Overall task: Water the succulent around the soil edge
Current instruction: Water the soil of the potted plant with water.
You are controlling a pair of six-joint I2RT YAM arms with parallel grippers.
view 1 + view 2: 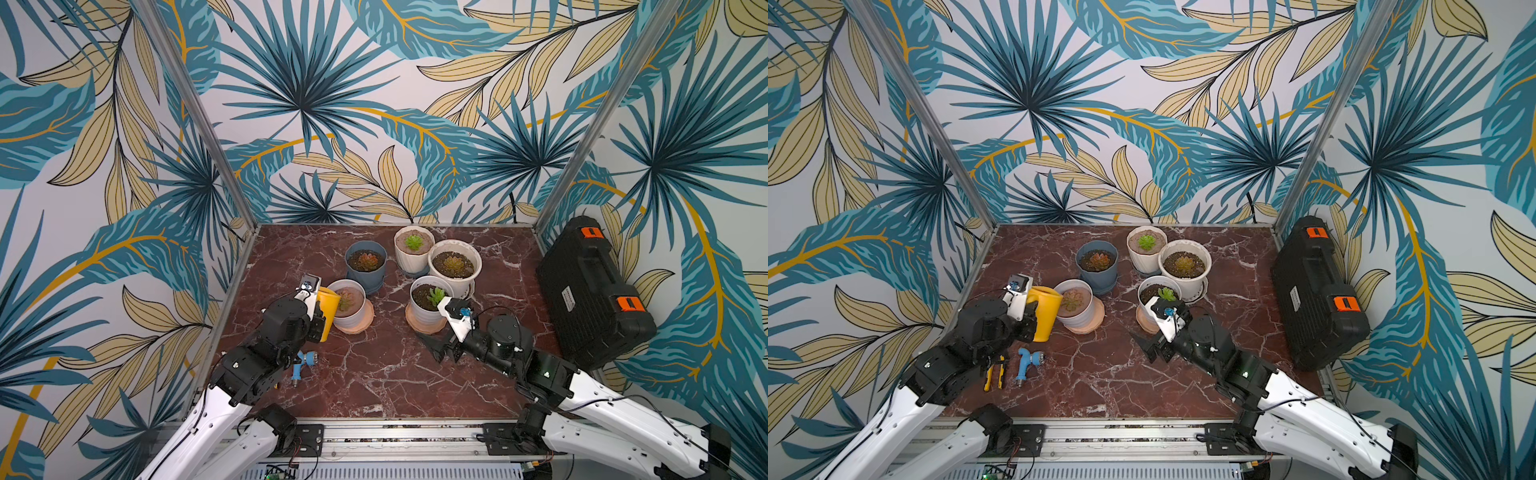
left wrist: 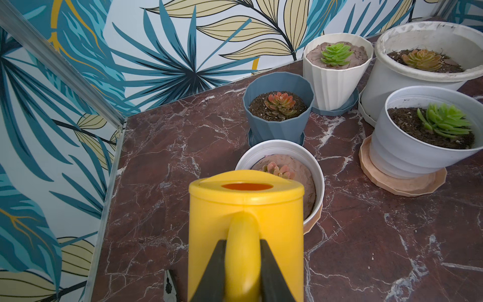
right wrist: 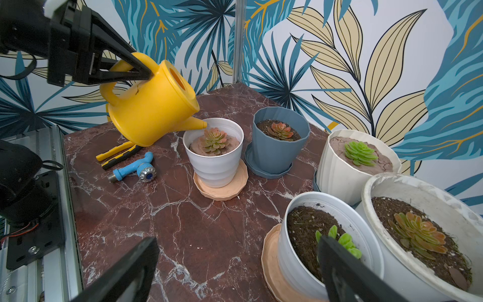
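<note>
My left gripper (image 2: pixel 242 245) is shut on the handle of a yellow watering can (image 2: pixel 245 209), with one black finger on each side of the handle. In the right wrist view the can (image 3: pixel 151 109) is tilted, and its spout (image 3: pixel 194 124) reaches the near rim of a white pot (image 3: pixel 214 167). That pot holds a pink-green succulent (image 3: pixel 213 141) in pale brown soil and stands on a peach saucer. Both top views show the can (image 1: pixel 328 309) just left of this pot (image 1: pixel 1073 303). I see no water stream. My right gripper (image 3: pixel 237 241) stands open and holds nothing.
Behind stand a blue-grey pot (image 1: pixel 365 264), a cream ribbed pot (image 1: pixel 413 249) and a large white pot (image 1: pixel 455 264). A white pot with a green succulent (image 1: pixel 430 301) sits beside my right gripper. A blue hose nozzle (image 1: pixel 301 365) and pliers (image 1: pixel 994 374) lie front left. A black case (image 1: pixel 594 291) stands to the right.
</note>
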